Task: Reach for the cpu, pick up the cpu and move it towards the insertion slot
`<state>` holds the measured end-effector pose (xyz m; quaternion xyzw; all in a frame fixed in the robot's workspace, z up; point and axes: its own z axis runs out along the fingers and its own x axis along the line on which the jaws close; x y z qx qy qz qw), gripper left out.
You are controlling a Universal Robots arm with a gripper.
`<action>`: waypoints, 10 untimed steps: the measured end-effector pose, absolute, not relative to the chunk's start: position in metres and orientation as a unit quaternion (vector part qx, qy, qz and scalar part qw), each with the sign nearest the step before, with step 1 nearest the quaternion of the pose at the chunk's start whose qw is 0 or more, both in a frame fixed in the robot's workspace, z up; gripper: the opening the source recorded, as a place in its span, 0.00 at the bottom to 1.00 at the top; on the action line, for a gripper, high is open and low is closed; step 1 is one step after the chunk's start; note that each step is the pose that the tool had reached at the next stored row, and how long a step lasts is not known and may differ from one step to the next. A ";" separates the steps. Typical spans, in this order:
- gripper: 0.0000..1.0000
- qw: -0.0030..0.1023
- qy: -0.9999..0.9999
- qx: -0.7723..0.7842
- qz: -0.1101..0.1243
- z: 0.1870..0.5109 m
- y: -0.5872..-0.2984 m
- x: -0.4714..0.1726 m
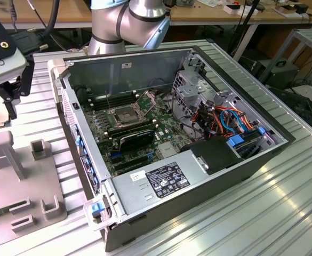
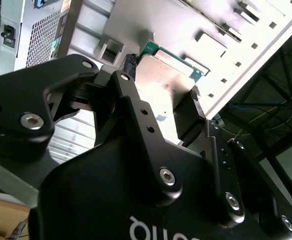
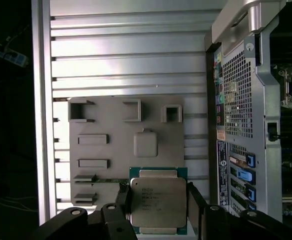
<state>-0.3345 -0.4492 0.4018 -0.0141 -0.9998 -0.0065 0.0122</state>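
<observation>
The cpu (image 3: pixel 158 201) is a pale silvery square chip on a green base, and it sits between my two black fingers (image 3: pixel 124 200). My gripper (image 3: pixel 158 202) is shut on the cpu's two opposite edges, holding it above the grey fixture plate (image 3: pixel 111 150). The second wrist view shows the cpu (image 2: pixel 165 82) clamped in the gripper (image 2: pixel 161 92) from behind. At the exterior view's left, the gripper (image 1: pixel 9 104) hangs over the fixture plate (image 1: pixel 6 186), outside the open computer case. The insertion slot (image 1: pixel 125 114), a silver-framed square socket with a raised lever, lies on the motherboard inside the case.
The open computer case (image 1: pixel 241 160) stands on a ribbed metal table (image 1: pixel 284 213), and its side wall (image 1: pixel 70 122) is between my gripper and the socket. A black card (image 1: pixel 137 140) and memory slots lie beside the socket. Upright grey fixture blocks (image 1: pixel 9 152) stand on the plate.
</observation>
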 end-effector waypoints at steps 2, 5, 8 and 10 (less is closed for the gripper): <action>0.55 0.012 -1.000 -0.014 -0.007 0.402 -0.449 -0.333; 0.55 0.012 -1.000 -0.014 -0.007 0.402 -0.449 -0.331; 0.55 0.012 -1.000 -0.014 -0.007 0.402 -0.449 -0.329; 0.55 0.012 -1.000 -0.014 -0.007 0.402 -0.449 -0.327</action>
